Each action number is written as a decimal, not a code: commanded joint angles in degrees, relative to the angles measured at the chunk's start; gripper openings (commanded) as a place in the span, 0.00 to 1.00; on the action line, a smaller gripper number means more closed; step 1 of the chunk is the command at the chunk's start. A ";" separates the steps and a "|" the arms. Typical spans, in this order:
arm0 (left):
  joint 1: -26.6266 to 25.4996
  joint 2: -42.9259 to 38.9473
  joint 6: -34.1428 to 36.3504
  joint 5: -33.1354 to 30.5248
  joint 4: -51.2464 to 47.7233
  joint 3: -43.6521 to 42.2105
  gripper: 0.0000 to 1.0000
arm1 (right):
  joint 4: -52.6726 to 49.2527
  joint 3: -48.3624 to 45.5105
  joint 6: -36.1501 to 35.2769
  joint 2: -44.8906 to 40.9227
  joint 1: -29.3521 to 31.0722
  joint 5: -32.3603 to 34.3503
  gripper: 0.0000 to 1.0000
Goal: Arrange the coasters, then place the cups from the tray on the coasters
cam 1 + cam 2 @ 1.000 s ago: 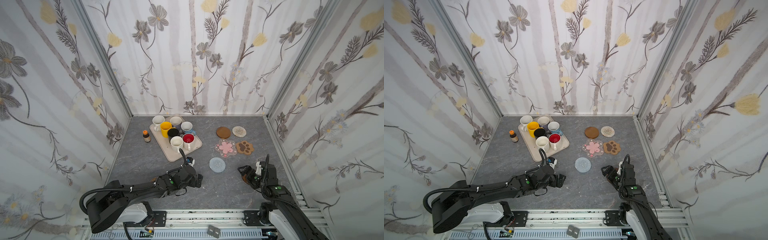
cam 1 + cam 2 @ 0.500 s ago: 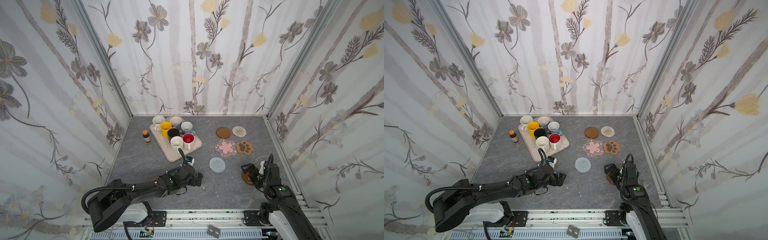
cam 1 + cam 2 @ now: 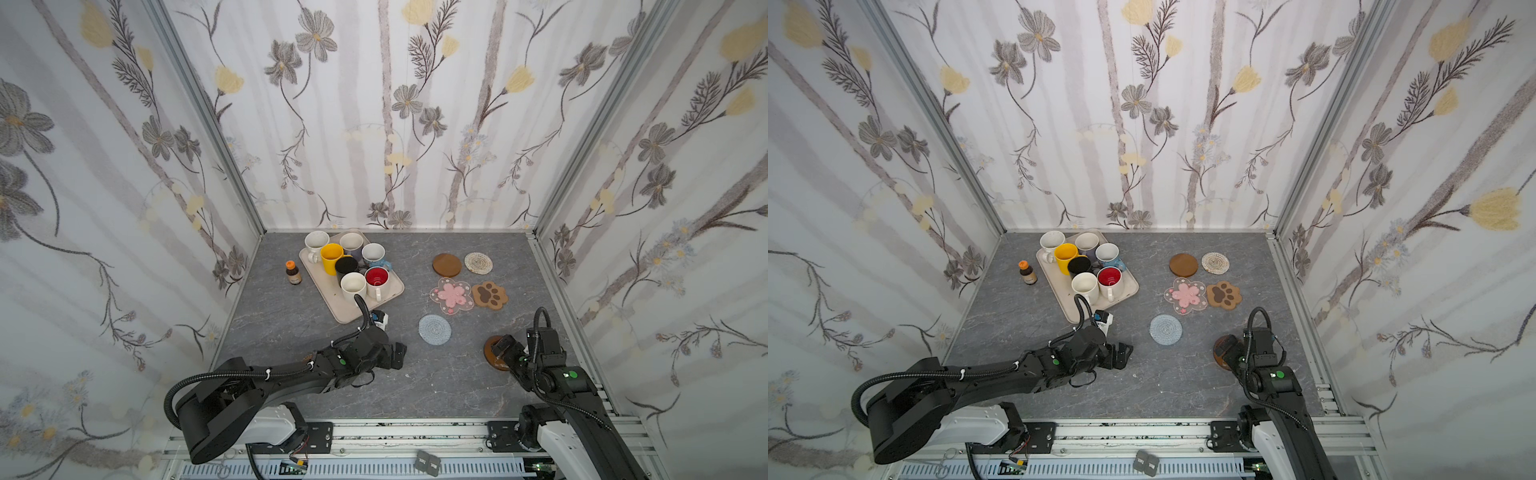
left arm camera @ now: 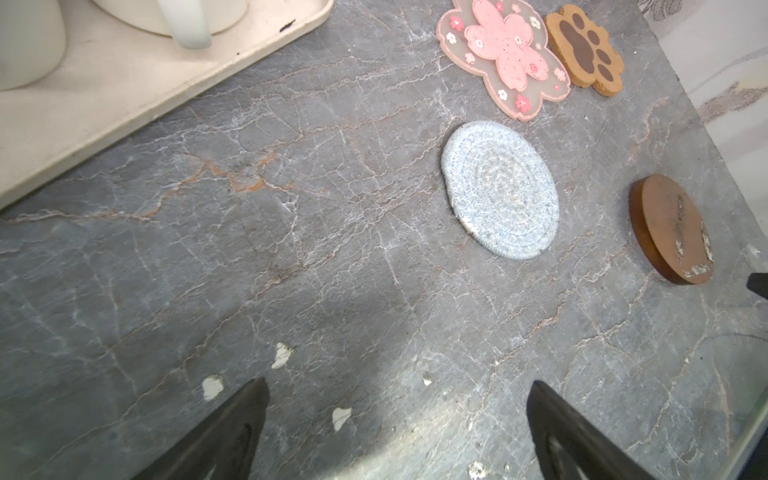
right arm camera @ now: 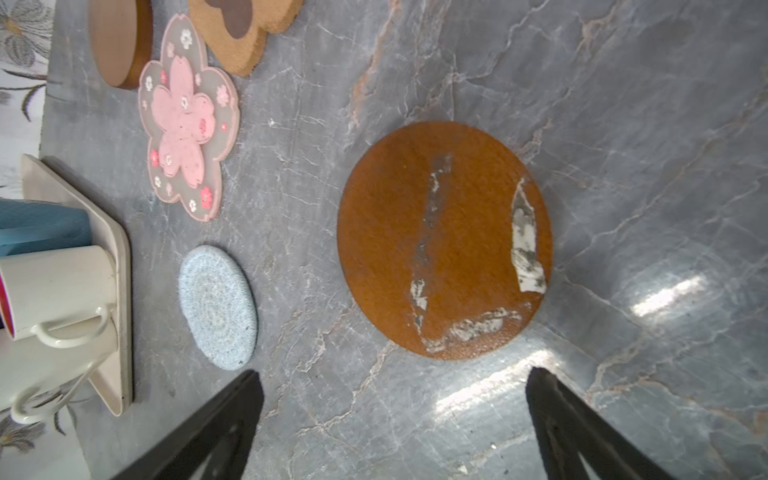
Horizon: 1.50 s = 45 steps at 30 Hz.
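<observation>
The right gripper (image 5: 395,374), over the amber disc (image 5: 444,241) a second earlier, is still over it, jaws spread wide and empty. The disc is laid flat well right of the tray (image 3: 330,301); the left gripper (image 4: 397,384) is unchanged, open. Grey marbled desk (image 3: 415,386); floral-papered walls (image 3: 374,124).

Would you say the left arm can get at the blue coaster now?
Probably yes: the left gripper is open, and only bare table lies between it and the blue coaster, with the tray off to one side.
</observation>
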 commanded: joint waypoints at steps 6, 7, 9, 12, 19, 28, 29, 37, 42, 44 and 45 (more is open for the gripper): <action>1.45 1.61 0.60 1.69 3.33 0.29 1.00 | 1.11 -3.95 6.15 -1.15 0.02 2.53 1.00; 1.48 1.69 0.48 1.80 3.42 0.25 1.00 | 2.17 -4.51 6.45 -0.77 0.02 2.00 1.00; 1.57 1.92 0.47 1.83 3.49 0.14 1.00 | 4.25 -5.40 6.83 -0.14 0.03 1.33 1.00; 1.70 2.08 0.48 1.89 3.52 0.05 1.00 | 7.92 -6.66 7.83 0.59 0.03 -0.06 1.00; 2.15 3.05 0.47 1.82 3.68 0.17 1.00 | 12.02 -5.92 7.92 4.07 0.03 0.51 1.00; 2.37 5.29 0.79 2.36 3.64 1.18 1.00 | 16.99 -3.80 6.20 9.64 0.03 0.18 1.00; 2.40 5.35 0.86 2.20 3.68 1.30 1.00 | 17.34 -3.60 6.09 9.94 0.02 0.38 1.00; 3.18 7.21 1.14 3.05 3.69 2.54 1.00 | 20.20 -2.23 3.59 14.58 0.02 0.81 1.00; 3.50 9.04 1.30 3.35 3.62 3.68 1.00 | 21.86 -0.61 2.12 17.64 0.02 1.26 1.00; 3.59 9.81 1.34 3.49 3.68 4.23 1.00 | 22.22 0.03 1.46 18.67 0.02 1.80 1.00; 3.71 10.11 1.37 3.58 3.68 4.49 1.00 | 22.31 0.41 1.11 19.25 0.02 2.06 1.00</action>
